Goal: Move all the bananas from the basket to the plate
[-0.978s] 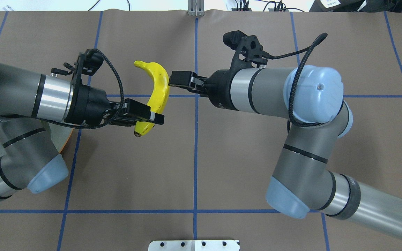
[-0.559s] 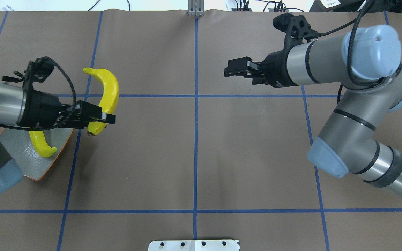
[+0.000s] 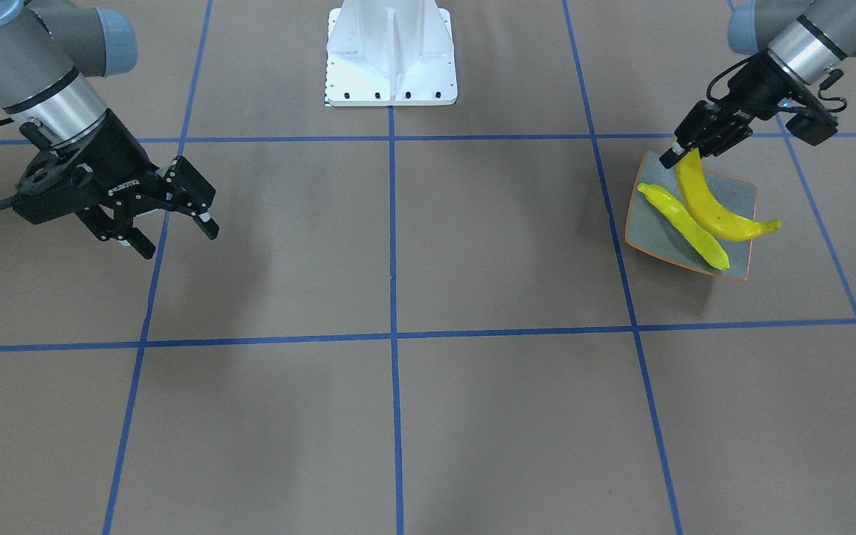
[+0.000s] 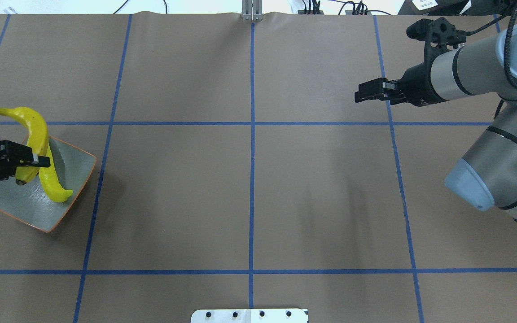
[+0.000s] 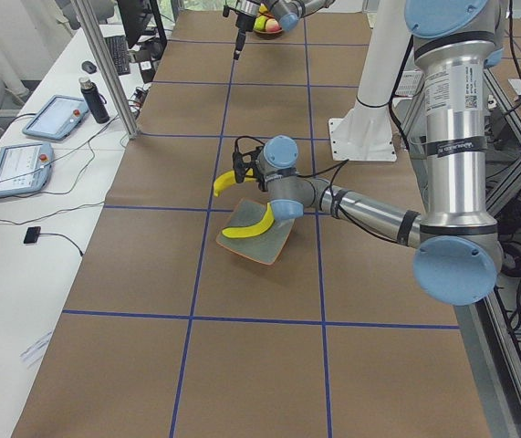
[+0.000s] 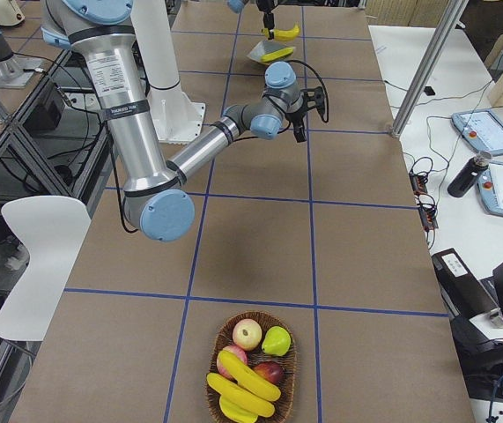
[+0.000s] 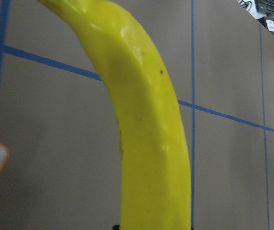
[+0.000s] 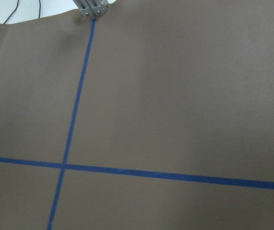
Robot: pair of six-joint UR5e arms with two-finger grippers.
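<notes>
My left gripper (image 4: pixel 34 160) is shut on the lower end of a yellow banana (image 4: pixel 34 130), held tilted above the grey-green plate (image 4: pixel 25 211) with its tip past the plate's far edge. A second banana (image 4: pixel 54 184) lies on the plate. The front view shows the same: held banana (image 3: pixel 710 204), lying banana (image 3: pixel 684 227), plate (image 3: pixel 736 195), left gripper (image 3: pixel 684 152). The held banana (image 7: pixel 146 134) fills the left wrist view. My right gripper (image 3: pixel 175 238) hangs open and empty over bare table on the other side. The basket (image 6: pixel 251 366) at the table's right end holds more bananas (image 6: pixel 242 383).
The basket also holds apples (image 6: pixel 247 335) and a green pear (image 6: pixel 276 339). The robot's white base (image 3: pixel 391 56) stands at mid-table. Brown paper with blue tape lines covers the table. Beside the table, tablets and a bottle lie on a white bench (image 6: pixel 489 167).
My left arm has carried the banana leftward from mid-table to above the plate. My right gripper has drawn away from the banana toward the right side of the table.
</notes>
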